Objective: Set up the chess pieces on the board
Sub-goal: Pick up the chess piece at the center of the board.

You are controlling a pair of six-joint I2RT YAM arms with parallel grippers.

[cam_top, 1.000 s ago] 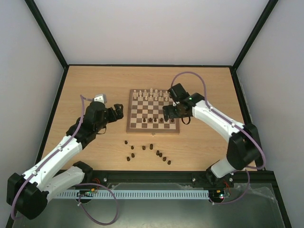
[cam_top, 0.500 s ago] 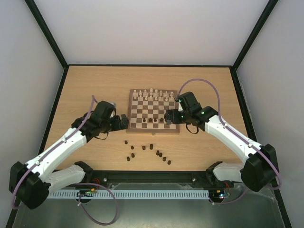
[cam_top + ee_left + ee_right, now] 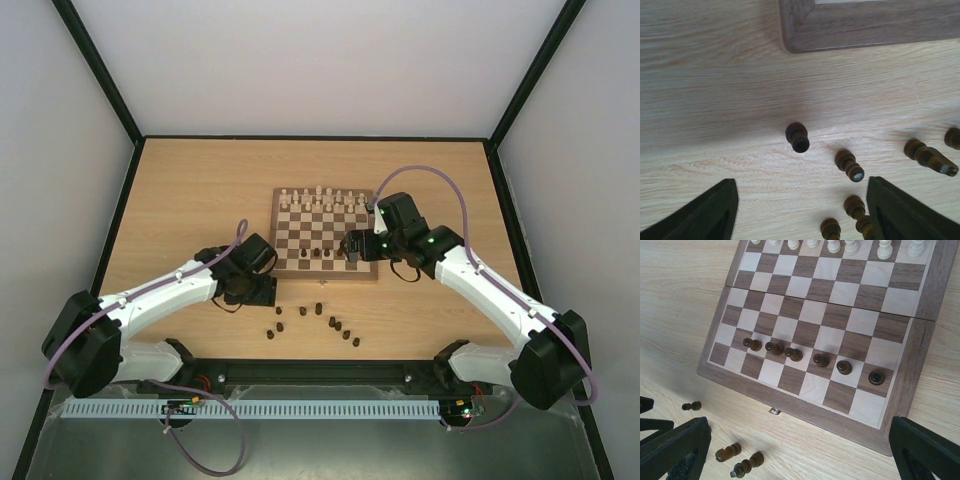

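The chess pieces [image 3: 302, 310] fall into three groups in the top view. Cream pieces [image 3: 320, 198] line the far side of the board [image 3: 272, 240], a short row of dark pawns [image 3: 318, 254] stands near its close edge, and loose dark pieces [image 3: 338, 326] lie scattered on the tabletop [image 3: 180, 190] between the board and the arm bases.

That view leaves the loose ones too small to name. The left wrist view brings them close: one dark pawn [image 3: 797, 137] stands alone just off the board's corner [image 3: 840, 25]. Others crowd near the finger on the right of that view, and all of them stand upright, with pale glints on some of their tops.

The left gripper [image 3: 802, 182] is spread wide with nothing between its fingers [image 3: 715, 215], and the lone pawn is ahead of it, apart from both. The right wrist view counts six pawns [image 3: 821, 360] in a slightly uneven row. The right gripper [image 3: 799, 422] hangs over the board's near border, also spread wide and holding nothing.

Bare tabletop opens broadly to the left of the board and beyond it. The strip in front holds the loose pieces.
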